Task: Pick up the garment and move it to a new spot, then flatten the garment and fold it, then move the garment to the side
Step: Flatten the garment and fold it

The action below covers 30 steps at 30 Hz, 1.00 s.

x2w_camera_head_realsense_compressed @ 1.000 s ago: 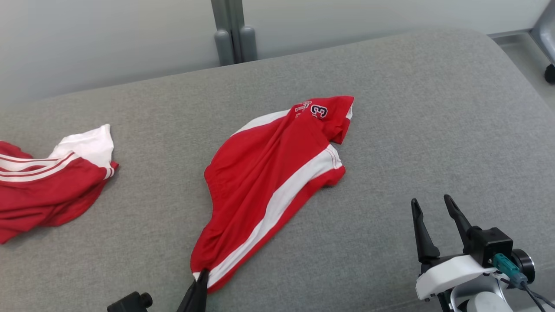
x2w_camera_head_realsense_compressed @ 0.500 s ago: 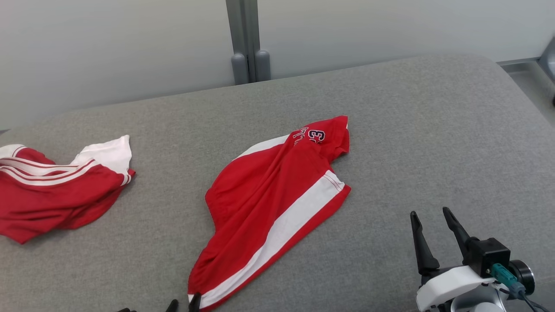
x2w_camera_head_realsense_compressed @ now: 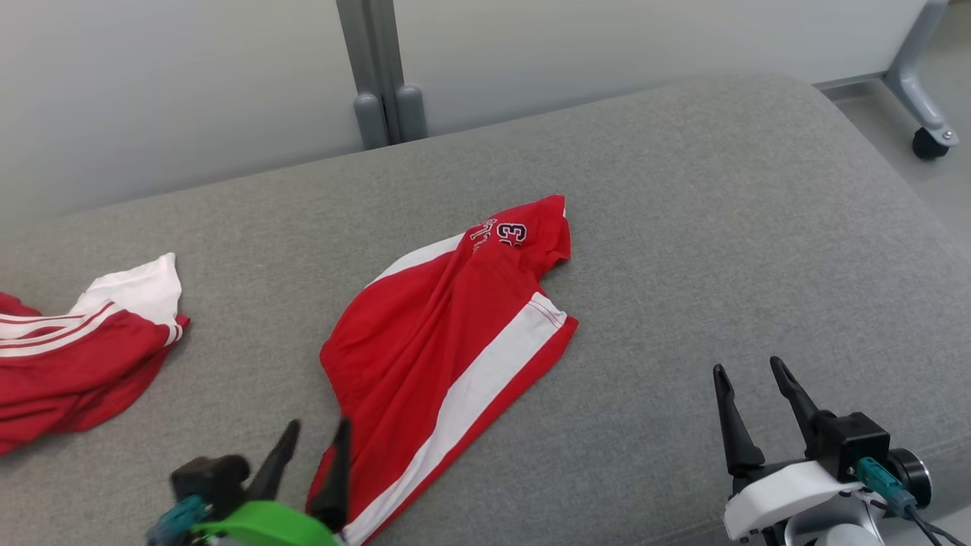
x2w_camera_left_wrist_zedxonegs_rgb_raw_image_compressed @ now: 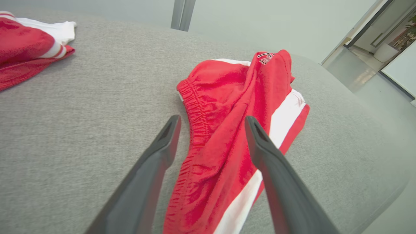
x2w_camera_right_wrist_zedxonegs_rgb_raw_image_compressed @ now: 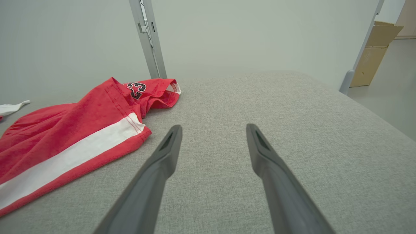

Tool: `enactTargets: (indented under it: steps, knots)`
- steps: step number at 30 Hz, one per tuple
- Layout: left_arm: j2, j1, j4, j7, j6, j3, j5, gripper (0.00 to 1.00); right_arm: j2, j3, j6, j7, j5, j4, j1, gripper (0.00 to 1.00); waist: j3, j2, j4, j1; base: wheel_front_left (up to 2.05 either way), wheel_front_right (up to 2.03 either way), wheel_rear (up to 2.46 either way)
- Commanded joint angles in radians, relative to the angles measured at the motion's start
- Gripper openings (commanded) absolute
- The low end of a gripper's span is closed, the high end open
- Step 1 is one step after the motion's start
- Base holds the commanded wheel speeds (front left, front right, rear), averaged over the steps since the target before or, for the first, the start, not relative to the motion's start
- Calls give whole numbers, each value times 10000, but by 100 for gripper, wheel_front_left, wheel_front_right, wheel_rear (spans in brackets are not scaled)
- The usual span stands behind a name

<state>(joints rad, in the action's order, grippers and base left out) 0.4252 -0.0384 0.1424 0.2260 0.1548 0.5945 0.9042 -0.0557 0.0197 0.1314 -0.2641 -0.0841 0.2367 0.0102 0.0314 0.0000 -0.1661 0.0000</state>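
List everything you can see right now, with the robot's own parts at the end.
red shorts: one, red with a white side stripe and a number patch, crumpled in the middle of the padded surface
second garment: one, red and white with thin stripes, bunched at the left edge of the surface
padded surface: one, grey fabric, under both garments
post: one, grey, upright behind the far edge of the surface
castor: one, black wheel on a grey leg, on the floor at far right
cardboard box: one, brown, on the floor beyond the surface's right side
left tool: one, dark fingers, open at the shorts' near end, gripping nothing
right tool: one, dark fingers, open over bare surface right of the shorts
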Motion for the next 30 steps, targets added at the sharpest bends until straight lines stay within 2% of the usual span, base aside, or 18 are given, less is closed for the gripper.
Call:
enactTargets:
  steps: [1,4,9,13,18,19,21,22,23,24,30]
  knots:
    - [-174,-418,-150,-150,-65,300,-319,100,-13,23,-13,-5,10,-35,-216,100,266,0,-239,0,0,0,0]
    - [-603,-1173,-16,-573,-245,1129,-915,100,-4,123,-14,-4,-28,-33,-385,100,508,0,-486,0,0,0,0]
    - [-1099,-2126,1307,-1090,-413,2110,-1799,100,12,163,-14,-5,-112,-25,-606,100,773,0,-936,0,0,0,0]
    - [-1193,-2492,2278,-1130,-224,2312,-2137,100,24,103,-14,-5,-138,-21,-575,100,878,0,-1090,0,0,0,0]
    - [-1191,-2729,2868,-983,-21,2257,-2308,100,36,46,-14,-5,-143,-18,-550,100,949,0,-1120,0,0,0,0]
    - [-1220,-2747,2963,-960,-9,2265,-2319,92,39,46,-14,-5,-147,-13,-554,100,956,0,-1112,0,0,0,0]
    - [-1231,-2827,3104,-993,9,2305,-2372,45,42,58,-14,-5,-149,-7,-585,100,970,0,-1092,0,0,0,0]
    - [-1251,-2871,3154,-980,-5,2319,-2390,40,44,60,-14,-5,-151,-12,-600,100,973,0,-1078,0,0,0,0]
    - [-1283,-2912,3223,-958,-25,2333,-2398,18,43,66,-14,-5,-153,-14,-623,100,971,0,-1063,0,0,0,0]
    - [-1299,-2946,3275,-958,-64,2366,-2424,0,43,72,-14,-5,-157,-11,-641,100,966,0,-1051,0,0,0,0]
    - [-1365,-3009,3312,-954,-369,2672,-2541,0,45,58,-14,-5,-165,30,-639,100,836,0,-997,0,0,0,0]
